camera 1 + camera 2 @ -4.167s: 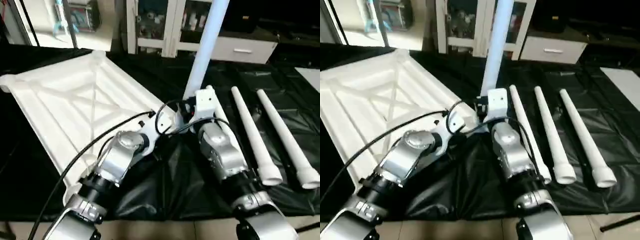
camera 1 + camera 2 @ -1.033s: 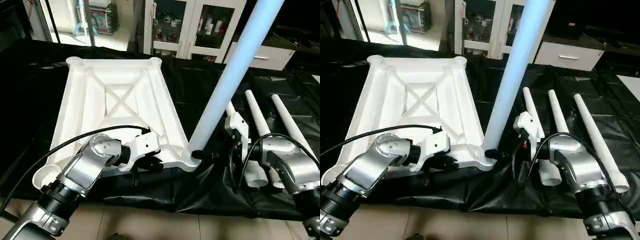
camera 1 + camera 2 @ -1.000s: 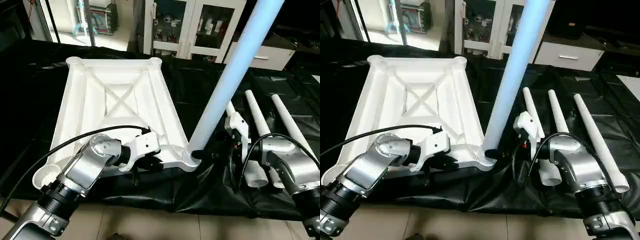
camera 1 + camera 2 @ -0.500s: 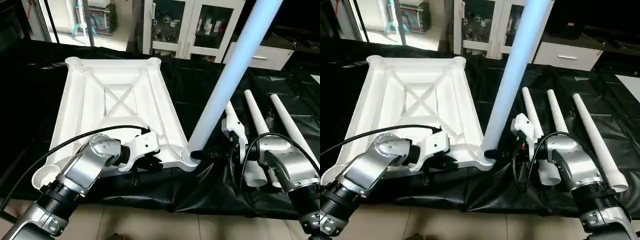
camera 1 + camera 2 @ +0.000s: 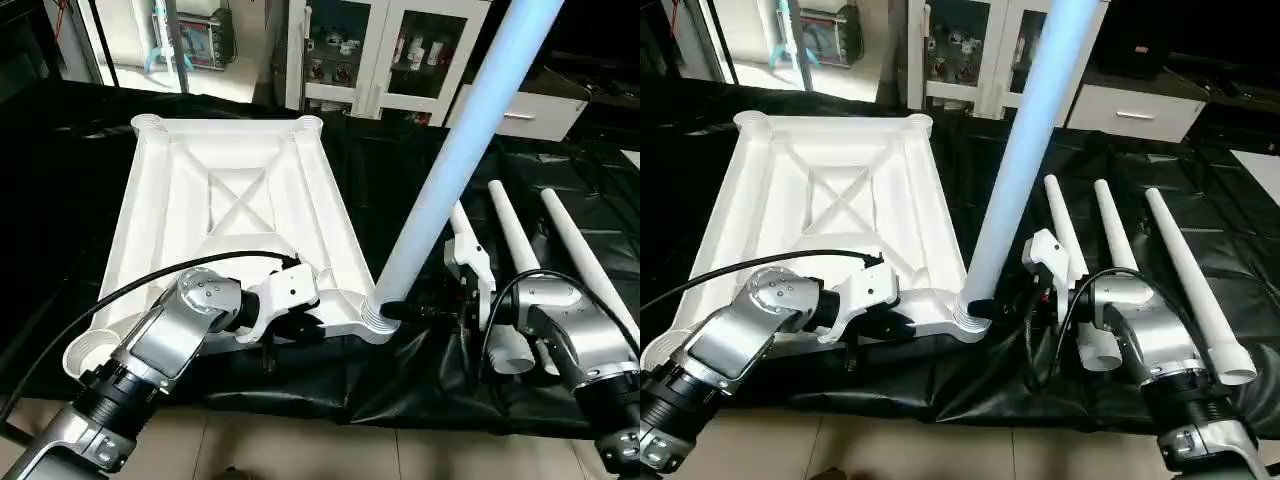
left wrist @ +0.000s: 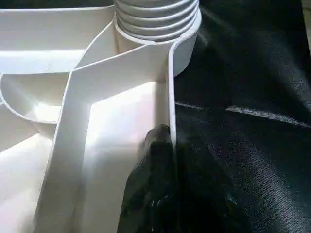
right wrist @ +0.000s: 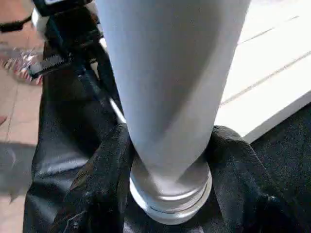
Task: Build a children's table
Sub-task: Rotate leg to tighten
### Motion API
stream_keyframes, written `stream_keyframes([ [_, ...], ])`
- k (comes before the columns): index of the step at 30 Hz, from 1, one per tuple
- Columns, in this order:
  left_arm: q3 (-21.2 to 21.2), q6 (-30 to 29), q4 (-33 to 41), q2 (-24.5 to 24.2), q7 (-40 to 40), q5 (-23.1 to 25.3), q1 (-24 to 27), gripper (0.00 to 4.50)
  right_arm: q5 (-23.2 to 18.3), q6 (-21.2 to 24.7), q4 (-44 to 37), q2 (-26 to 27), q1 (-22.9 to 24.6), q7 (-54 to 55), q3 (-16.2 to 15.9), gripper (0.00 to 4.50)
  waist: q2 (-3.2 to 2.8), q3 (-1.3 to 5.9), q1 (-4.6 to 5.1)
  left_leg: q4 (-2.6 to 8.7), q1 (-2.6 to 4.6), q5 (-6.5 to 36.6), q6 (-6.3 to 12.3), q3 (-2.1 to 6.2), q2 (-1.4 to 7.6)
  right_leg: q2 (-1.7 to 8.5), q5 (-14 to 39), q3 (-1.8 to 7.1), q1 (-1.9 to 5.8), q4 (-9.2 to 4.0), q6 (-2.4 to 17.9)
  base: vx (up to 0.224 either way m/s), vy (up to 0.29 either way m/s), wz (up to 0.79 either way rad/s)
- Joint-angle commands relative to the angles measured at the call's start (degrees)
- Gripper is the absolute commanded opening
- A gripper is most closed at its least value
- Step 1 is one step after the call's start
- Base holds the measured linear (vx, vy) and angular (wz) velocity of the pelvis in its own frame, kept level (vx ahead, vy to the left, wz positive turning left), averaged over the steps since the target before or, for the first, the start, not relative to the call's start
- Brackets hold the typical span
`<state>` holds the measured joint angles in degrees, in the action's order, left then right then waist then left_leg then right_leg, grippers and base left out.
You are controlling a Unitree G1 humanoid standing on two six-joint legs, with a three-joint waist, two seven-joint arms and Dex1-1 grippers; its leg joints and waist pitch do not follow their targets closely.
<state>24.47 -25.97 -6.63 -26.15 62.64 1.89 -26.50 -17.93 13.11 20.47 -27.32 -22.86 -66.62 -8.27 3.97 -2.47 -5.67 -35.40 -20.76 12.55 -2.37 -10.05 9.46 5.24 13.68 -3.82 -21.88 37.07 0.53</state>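
A black sheet [image 5: 420, 390] covers the work surface, and on it the white table top [image 5: 170, 210] lies with its X-ribbed underside up, a round socket at each corner. From the near corner socket on the robot's right [image 5: 378, 322], one leg [image 5: 455, 165] stands up, leaning slightly away toward the right and running out past the upper edge of the head views; its threaded foot sits in that socket. Three more legs [image 5: 1185, 280] lie side by side on the sheet to the right of the top, wide ends toward the robot, and the silver right forearm [image 5: 575, 340] covers part of the nearest ones. The silver left forearm [image 5: 190, 320] reaches in over the near edge of the top, a black cable looping over it. The right gripper [image 7: 167, 165] is at the foot of the standing leg, its two black fingers [image 7: 104, 170] closed around the leg, one on each side, just above the ribbed collar. The left gripper [image 6: 172, 160] is at the top's near rim beside that same corner; its black fingers [image 6: 155, 160] are pressed together on the thin upright wall of the rim, one inside and one outside, pinching it. A white cabinet with glass doors [image 5: 390, 55] stands behind the work surface.
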Motion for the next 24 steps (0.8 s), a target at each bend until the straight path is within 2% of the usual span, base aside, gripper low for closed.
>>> stream_keyframes([
  [1,1.1,-0.7,-0.3,1.9,-0.9,-0.5,-0.3,0.0,0.4,1.3,1.9,1.3,-0.2,6.1,1.6,1.94,-0.5,3.01,0.19,4.5,0.74,2.4,4.07,1.3,4.13,4.2,-3.4,2.93,2.63,-3.82,17.5,0.0,0.0,0.0],
  [5,-0.8,-2.7,-4.7,6.2,-7.5,0.6,-2.8,0.0,3.9,1.1,5.9,5.7,-0.7,18.7,3.6,1.93,-0.56,2.75,0.99,5.12,0.6,7.3,0.64,1.48,4.08,4.27,3.6,3.0,2.62,-4.6,15.5,0.0,0.0,0.0],
  [7,-1.7,-3.6,-6.6,8.2,-10.7,1.2,-4.1,0.0,4.7,1.9,6.8,7.9,-0.9,23.7,4.4,1.93,-0.47,2.61,1.27,5.42,0.66,10.2,-0.91,1.65,4.09,4.27,8.2,3.02,2.43,-5.1,13.6,0.0,0.0,0.0],
  [8,-2.5,-4.6,-8.5,10.1,-13.8,1.8,-5.3,0.0,5.4,2.2,7.5,10.4,-1.1,28.8,5.0,1.93,-0.65,2.47,1.68,5.67,0.66,12.6,-2.19,1.79,4.02,4.3,12.2,3.09,2.22,-5.53,12.1,0.0,0.0,0.0],
  [9,-2.8,-5.0,-9.5,11.1,-15.5,2.2,-6.0,0.0,6.1,2.3,8.0,12.0,-1.2,32.3,5.4,1.92,-0.59,2.41,1.79,5.71,0.77,13.4,-2.47,1.76,3.96,4.28,13.5,3.11,1.97,-5.78,11.6,-0.053,-0.01,-0.04],
  [10,-3.3,-5.6,-10.4,12.3,-17.3,2.5,-6.7,0.0,7.6,2.0,8.9,13.8,-1.5,37.1,5.6,1.92,-0.89,2.43,1.97,5.72,0.82,14.7,-3.03,1.88,3.89,4.33,15.2,3.12,1.83,-5.94,10.9,0.0,0.0,0.0],
  [11,-3.3,-5.6,-10.4,12.3,-17.3,2.5,-6.7,0.0,7.6,2.0,8.9,13.8,-1.5,37.1,5.6,1.91,-0.74,2.39,2.19,5.79,0.67,14.7,-3.29,1.91,3.89,4.27,15.5,3.13,1.8,-6.05,10.4,0.0,0.0,0.0],
  [12,-3.8,-6.3,-11.6,14.0,-20.0,2.9,-7.5,0.0,8.6,1.4,10.1,16.9,-1.9,43.7,6.4,1.91,-0.64,2.51,2.27,5.86,0.54,14.5,-3.35,2.09,3.93,4.33,15.6,3.06,1.95,-6.03,9.9,0.0,0.0,0.0],
  [13,-4.3,-6.5,-12.5,15.5,-22.6,3.4,-8.2,0.0,8.7,0.6,10.5,19.4,-2.0,47.0,6.8,1.91,-0.82,2.46,2.49,5.93,0.71,14.5,-3.55,1.93,3.91,4.24,14.9,3.22,1.49,-6.15,9.8,0.0,0.0,0.0],
  [14,-4.2,-6.5,-12.7,15.8,-23.2,3.7,-8.4,0.0,8.5,0.3,10.4,20.2,-1.9,47.3,6.8,1.91,-0.58,2.56,2.51,5.95,0.6,14.2,-3.51,2.0,3.86,4.22,14.4,3.12,1.63,-6.1,9.7,0.0,0.0,0.0],
  [17,-4.3,-6.5,-13.4,16.9,-25.3,4.5,-9.1,0.0,8.2,-1.0,9.6,22.7,-1.5,48.3,6.5,1.91,-0.74,2.63,2.35,5.89,0.61,12.9,-2.49,1.86,3.93,4.18,11.0,3.26,1.67,-5.89,10.1,0.0,0.0,0.0],
  [20,-4.4,-6.6,-13.9,17.0,-25.6,4.6,-9.3,0.0,8.5,-1.6,9.7,23.6,-1.8,49.3,6.8,1.9,-0.8,2.87,2.22,5.76,0.54,8.5,-0.95,1.57,3.85,3.98,3.6,3.2,2.02,-5.3,11.5,0.0,0.0,0.0],
  [24,-4.4,-6.2,-13.5,16.3,-24.8,4.3,-8.7,0.0,9.4,-2.7,10.0,23.6,-2.5,49.9,6.6,1.9,-0.83,2.83,2.24,5.8,0.56,6.8,0.08,1.48,3.89,3.91,0.5,3.1,2.24,-5.09,12.6,0.0,0.0,0.0],
])
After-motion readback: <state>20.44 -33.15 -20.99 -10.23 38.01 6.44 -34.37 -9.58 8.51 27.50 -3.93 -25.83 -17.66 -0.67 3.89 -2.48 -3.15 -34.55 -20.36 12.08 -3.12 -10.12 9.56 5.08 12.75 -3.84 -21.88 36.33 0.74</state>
